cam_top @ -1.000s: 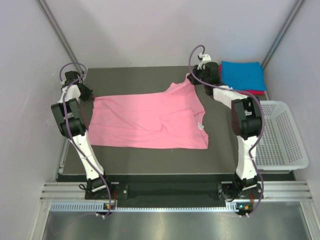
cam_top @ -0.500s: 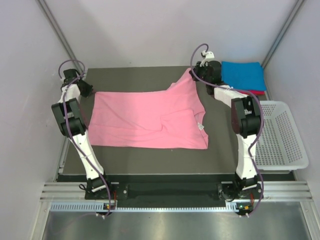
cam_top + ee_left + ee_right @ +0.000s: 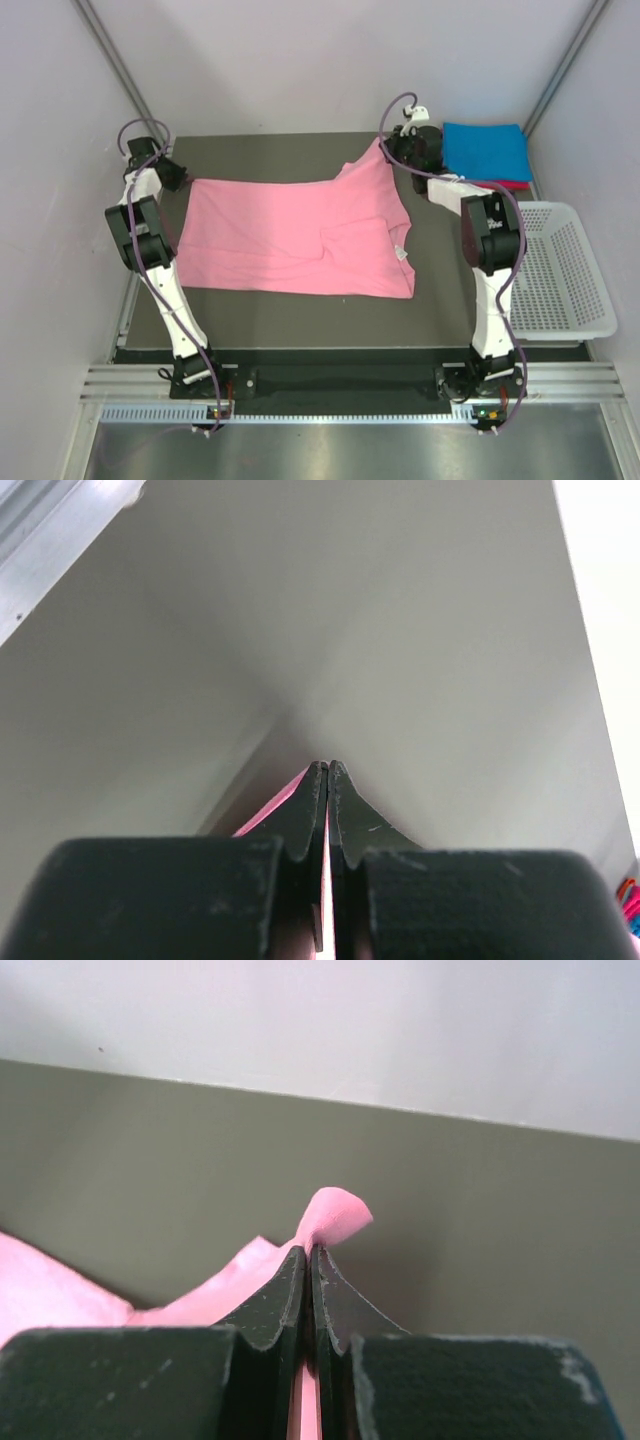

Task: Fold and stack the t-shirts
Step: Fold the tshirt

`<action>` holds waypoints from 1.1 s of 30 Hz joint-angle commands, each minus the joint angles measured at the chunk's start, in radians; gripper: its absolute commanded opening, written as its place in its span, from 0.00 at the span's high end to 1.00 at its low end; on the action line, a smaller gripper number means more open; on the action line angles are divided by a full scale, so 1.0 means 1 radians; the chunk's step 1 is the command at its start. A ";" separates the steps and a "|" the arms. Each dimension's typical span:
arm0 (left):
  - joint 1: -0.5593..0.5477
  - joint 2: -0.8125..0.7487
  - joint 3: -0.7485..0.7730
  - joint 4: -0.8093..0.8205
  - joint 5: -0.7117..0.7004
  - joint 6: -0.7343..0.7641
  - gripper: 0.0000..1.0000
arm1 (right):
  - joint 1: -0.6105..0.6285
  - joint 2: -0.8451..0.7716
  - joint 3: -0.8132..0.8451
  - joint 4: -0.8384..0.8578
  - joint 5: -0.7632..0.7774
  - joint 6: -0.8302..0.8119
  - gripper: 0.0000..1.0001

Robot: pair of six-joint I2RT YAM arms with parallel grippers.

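The light pink t-shirt (image 3: 290,235) lies spread across the dark table, with a sleeve folded over near its right side. My left gripper (image 3: 183,178) is shut on the shirt's far left corner; pink cloth (image 3: 326,880) shows between its fingers. My right gripper (image 3: 388,150) is shut on the shirt's far right corner, and a pink tuft (image 3: 335,1217) sticks out past its tips. The bright blue t-shirt (image 3: 486,151) lies folded at the far right on top of the magenta-red t-shirt (image 3: 512,185), of which only an edge shows.
A white mesh basket (image 3: 560,270) stands on the table along its right edge. Pale walls close in at the back and both sides. The table's near edge (image 3: 300,347) meets the metal rail where the arm bases sit.
Both grippers have drawn the shirt's far edge a little toward the back. The far right corner now reaches further up, and the left edge is pulled taut.
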 commanded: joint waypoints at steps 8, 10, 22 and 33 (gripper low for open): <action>0.007 -0.114 -0.043 -0.033 0.012 0.109 1.00 | -0.028 -0.197 -0.128 -0.025 -0.090 -0.015 1.00; 0.009 -0.136 -0.057 -0.069 0.009 0.146 1.00 | -0.028 -0.228 -0.164 -0.022 -0.100 -0.014 1.00; 0.026 -0.280 -0.182 -0.262 -0.066 0.273 1.00 | -0.020 -0.469 -0.452 -0.039 -0.133 -0.002 1.00; 0.048 -0.413 -0.369 -0.313 -0.156 0.281 1.00 | -0.008 -0.575 -0.635 -0.083 -0.202 0.044 1.00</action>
